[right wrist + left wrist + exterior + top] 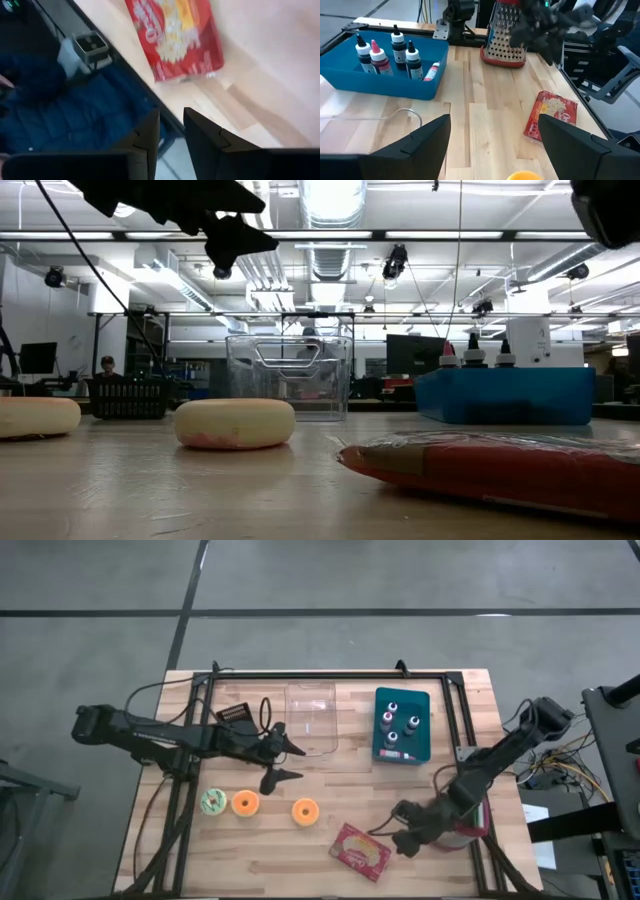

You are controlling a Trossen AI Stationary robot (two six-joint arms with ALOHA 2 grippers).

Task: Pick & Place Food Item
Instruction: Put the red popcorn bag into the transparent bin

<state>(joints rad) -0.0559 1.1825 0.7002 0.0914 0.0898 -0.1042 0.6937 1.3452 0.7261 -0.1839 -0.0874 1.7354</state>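
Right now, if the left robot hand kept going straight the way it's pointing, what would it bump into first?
The left gripper is open and points across the table toward the right side. Nothing shows close ahead but bare wood. Farther on, the metal grater near the right arm looks first in line, though depth is hard to judge.

Ahead of the right end effector point(171, 134), whose fingers stand narrowly apart, a red snack packet point(175, 37) lies on the tabletop point(260, 75) near its edge.

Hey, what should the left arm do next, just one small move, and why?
Probably lower the left claw toward the orange donut nearby. Its fingers are open and empty above the table, and the clear bin holds nothing yet. The right claw waits by the red packet.
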